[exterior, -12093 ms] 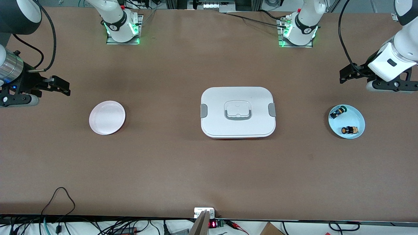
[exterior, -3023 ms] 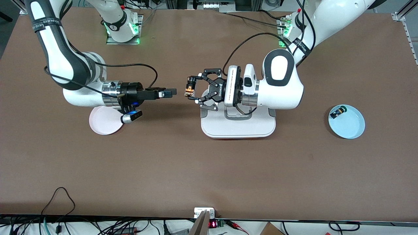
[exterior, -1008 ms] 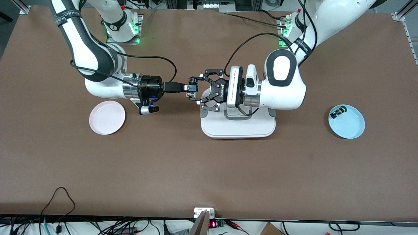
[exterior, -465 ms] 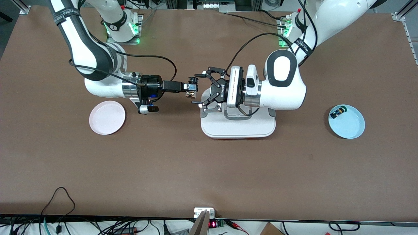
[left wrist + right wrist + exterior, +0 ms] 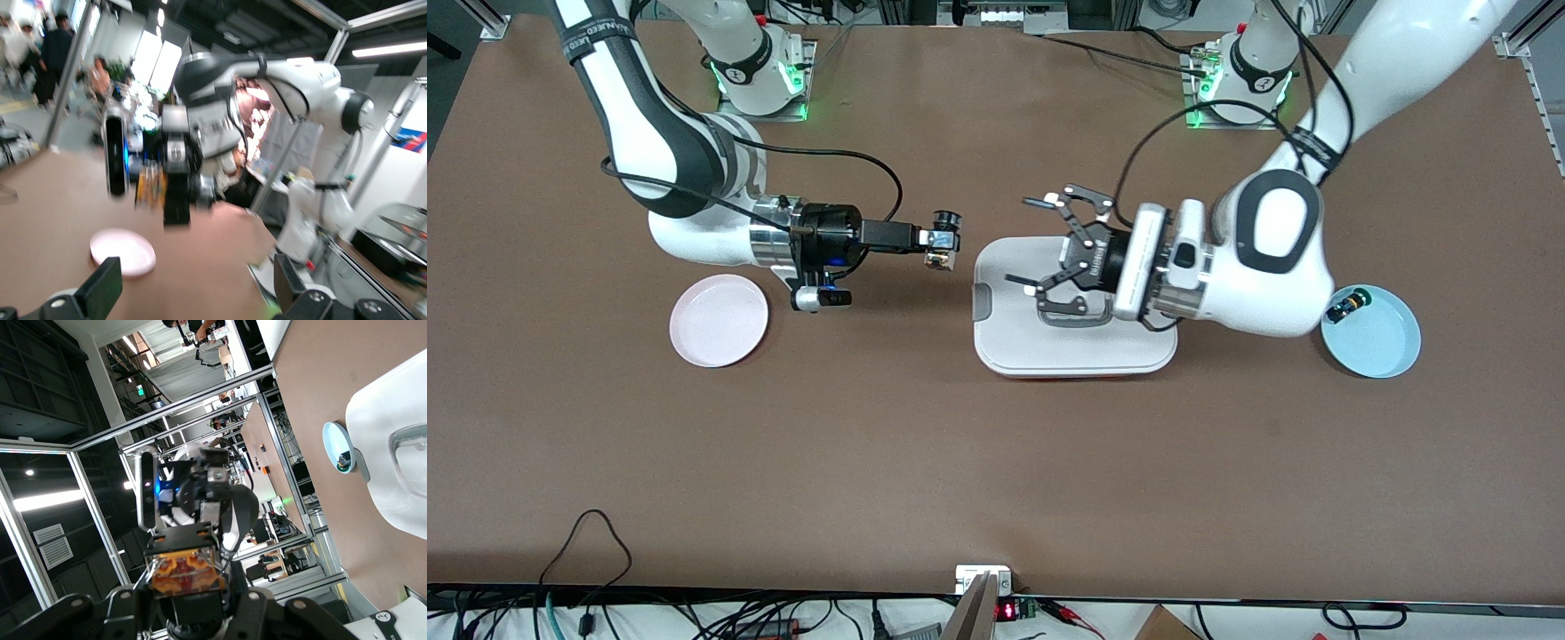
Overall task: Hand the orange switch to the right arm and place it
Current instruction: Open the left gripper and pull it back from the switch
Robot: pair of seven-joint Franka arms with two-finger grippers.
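The orange switch (image 5: 942,247) sits clenched in my right gripper (image 5: 945,240), up in the air over bare desk (image 5: 996,462) between the pink plate (image 5: 719,320) and the white lidded box (image 5: 1073,307). In the right wrist view I see its brassy, orange-lit body (image 5: 184,571) squeezed between the two black fingers (image 5: 248,603). The right arm (image 5: 660,133) wears a black band on its upper link; the lettering on it is too small for me to read.

My left gripper (image 5: 1040,244) has let go — its black linkage fingers stand spread wide with nothing between them, over the box lid toward the right arm's end. White writing runs along the gripper body, but I cannot make it out. From the left wrist view I can see the right gripper (image 5: 177,193) blurred, holding the switch (image 5: 151,187) above the pink plate (image 5: 123,251).

The blue plate (image 5: 1374,333) lies on the desk toward the left arm's end from the box, with the green-capped switch (image 5: 1345,307) on it near its rim.
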